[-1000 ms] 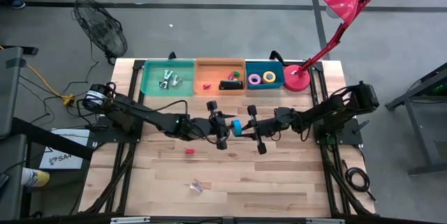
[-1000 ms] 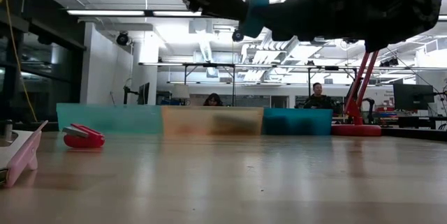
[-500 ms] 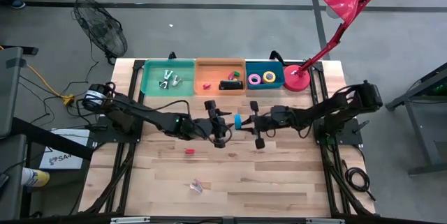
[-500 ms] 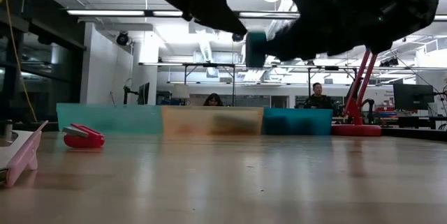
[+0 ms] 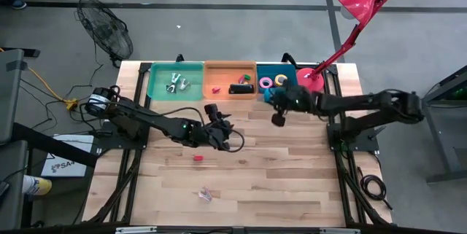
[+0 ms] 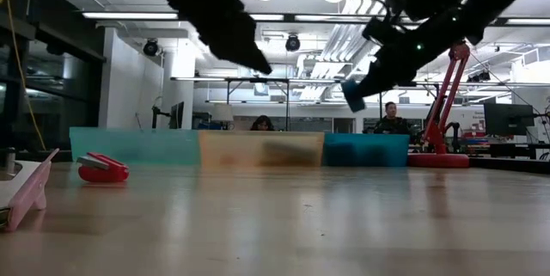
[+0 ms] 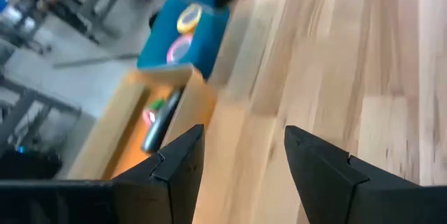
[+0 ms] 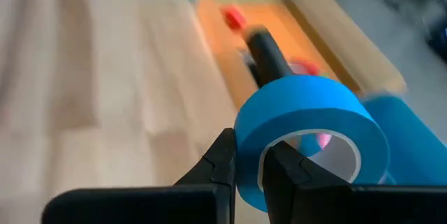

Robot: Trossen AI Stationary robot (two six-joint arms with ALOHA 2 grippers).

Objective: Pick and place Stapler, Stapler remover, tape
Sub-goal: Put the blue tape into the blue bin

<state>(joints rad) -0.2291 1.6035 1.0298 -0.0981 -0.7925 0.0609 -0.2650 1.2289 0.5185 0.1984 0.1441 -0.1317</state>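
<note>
My right gripper (image 5: 276, 114) is shut on a light blue tape roll (image 8: 307, 109) and hovers above the table just short of the blue bin (image 5: 276, 73). The roll also shows in the low view (image 6: 352, 95). Pink (image 5: 265, 82) and yellow (image 5: 282, 80) tape rolls lie in that bin. A black stapler (image 5: 239, 88) lies in the orange bin (image 5: 219, 70). Small metal stapler removers (image 5: 175, 83) lie in the green bin (image 5: 157, 81). My left gripper (image 7: 241, 137) stands open over the table's middle (image 5: 226, 128), holding nothing. My right gripper pinches the near wall of the tape ring (image 8: 248, 155), with one finger (image 8: 283, 172) inside the hole and the other (image 8: 220, 161) outside. The roll is lifted clear of the table and juts out past the fingertips toward the bins.
A small red stapler (image 5: 197, 158) lies on the table's left half, also in the low view (image 6: 101, 168). A small silvery piece (image 5: 206, 195) lies nearer the front edge. A red desk lamp (image 5: 312, 81) stands right of the blue bin.
My left gripper has let go of the light blue tape and drawn back a little toward the table's left. My right gripper has carried the roll from the table's middle toward the far edge and the blue bin, tipping down from near level as it went.
</note>
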